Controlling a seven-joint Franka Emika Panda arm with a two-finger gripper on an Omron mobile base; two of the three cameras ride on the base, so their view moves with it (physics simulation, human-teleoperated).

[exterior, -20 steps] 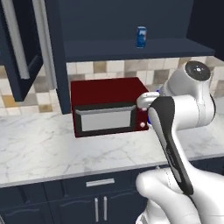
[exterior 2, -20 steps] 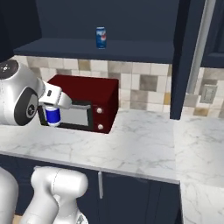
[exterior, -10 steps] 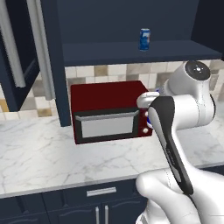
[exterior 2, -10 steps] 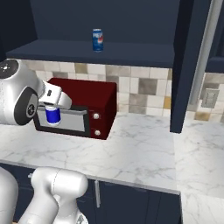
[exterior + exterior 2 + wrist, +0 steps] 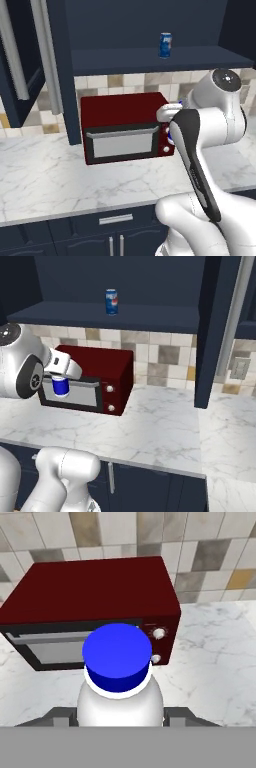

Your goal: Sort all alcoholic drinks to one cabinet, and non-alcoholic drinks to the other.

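Hand view: gripper clamps the white bottle, blue cap up, apparently by its sides. Beyond and below it sit a dark red microwave and marble table. Blue can stands above on the cabinet shelf.

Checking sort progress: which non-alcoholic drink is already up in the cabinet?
The blue can, standing upright on the open cabinet shelf. The white bottle with the blue cap sits in the gripper, above the counter.

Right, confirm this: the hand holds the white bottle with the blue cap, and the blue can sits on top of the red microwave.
Not quite. The hand does hold the white bottle, but the blue can stands on the shelf of the open cabinet above the red microwave, as the right base view shows.
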